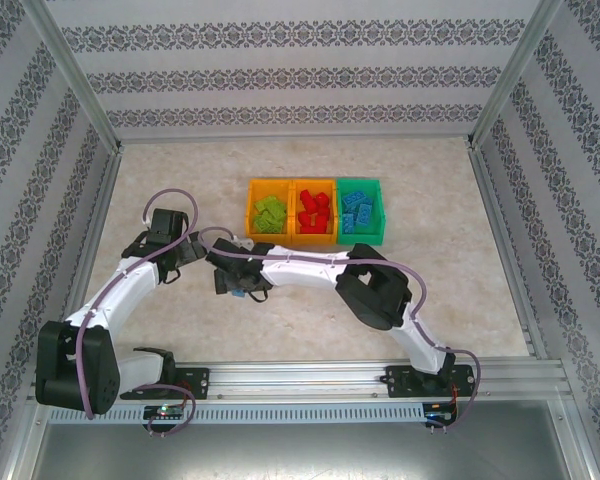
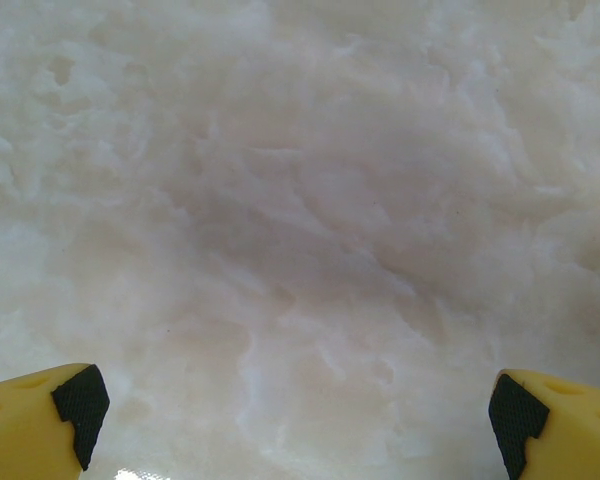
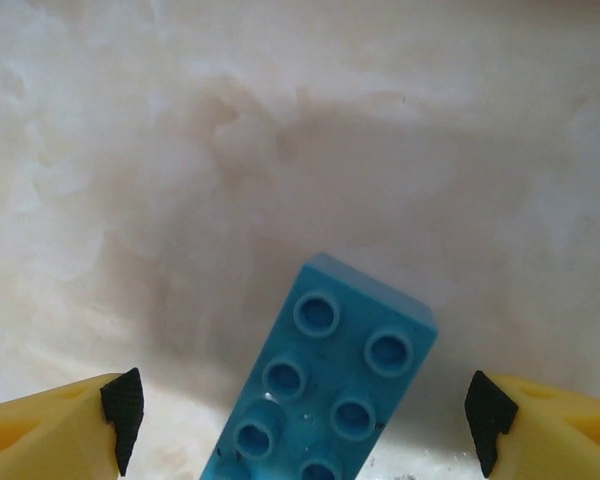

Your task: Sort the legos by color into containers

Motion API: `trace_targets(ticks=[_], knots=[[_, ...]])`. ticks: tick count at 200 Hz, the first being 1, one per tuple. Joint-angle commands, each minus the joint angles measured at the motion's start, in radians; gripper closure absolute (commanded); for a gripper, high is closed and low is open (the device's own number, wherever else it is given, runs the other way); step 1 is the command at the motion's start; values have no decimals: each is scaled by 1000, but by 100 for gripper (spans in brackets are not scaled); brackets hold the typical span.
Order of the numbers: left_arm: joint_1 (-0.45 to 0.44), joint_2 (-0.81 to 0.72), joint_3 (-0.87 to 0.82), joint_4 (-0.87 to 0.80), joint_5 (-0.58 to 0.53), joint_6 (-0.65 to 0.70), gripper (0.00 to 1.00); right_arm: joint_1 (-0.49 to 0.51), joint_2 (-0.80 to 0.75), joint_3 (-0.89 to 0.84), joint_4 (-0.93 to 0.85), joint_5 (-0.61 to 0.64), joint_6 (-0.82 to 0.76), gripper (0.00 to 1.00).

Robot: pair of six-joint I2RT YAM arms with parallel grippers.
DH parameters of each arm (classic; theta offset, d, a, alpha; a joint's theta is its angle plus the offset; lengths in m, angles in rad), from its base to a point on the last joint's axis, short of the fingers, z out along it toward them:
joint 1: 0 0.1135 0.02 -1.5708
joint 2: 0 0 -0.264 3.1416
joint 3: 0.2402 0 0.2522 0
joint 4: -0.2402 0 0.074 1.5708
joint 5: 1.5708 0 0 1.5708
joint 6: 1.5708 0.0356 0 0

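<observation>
Right gripper [image 3: 305, 425] set around a blue lego [image 3: 325, 380], jaws apart. The oblong brick lies studs-up on the counter [image 3: 280, 150] between the two fingertips and touches neither, so nothing is held. Its long axis runs skew to the line between the jaws.

In the overhead view this brick lies near the middle of the counter, in front of the containers and well apart from them. The three joined bins stand in a row: the left orange bin [image 1: 268, 239] holds green legos [image 1: 270, 215], the middle orange bin [image 1: 315, 240] holds red legos [image 1: 315, 212], and the green bin [image 1: 362, 240] at the right end holds blue legos [image 1: 358, 215].

The left gripper [image 2: 300, 430] hangs over bare counter, jaws wide apart and empty.

Step in hand, as judged: picking up what appears to be the one brick left to sort, with the task nearly done. The next move calls for squaring the wrist to the brick's long sides, clamping on them, lifting clear, and carrying the brick rightward to the green bin.
</observation>
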Motion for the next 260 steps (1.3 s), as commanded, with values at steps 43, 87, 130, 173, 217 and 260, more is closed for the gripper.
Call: trace_targets(ticks=[43, 87, 130, 173, 217, 260], knots=[[16, -25, -35, 31, 5, -32, 1, 0, 36, 4, -134, 92, -64, 35], [16, -16, -39, 33, 23, -36, 1, -40, 3, -82, -168, 142, -154, 70], [16, 3, -53, 62, 89, -61, 1, -45, -103, -256, -71, 172, -268, 80], [14, -2, -101, 128, 204, -65, 0, -73, -250, -415, -26, 212, -294, 80], [9, -72, -172, 225, 308, -59, 0, -192, -468, -600, -30, 238, -333, 79], [0, -74, -173, 219, 325, -31, 0, -373, -692, -684, 55, 156, -401, 77]])
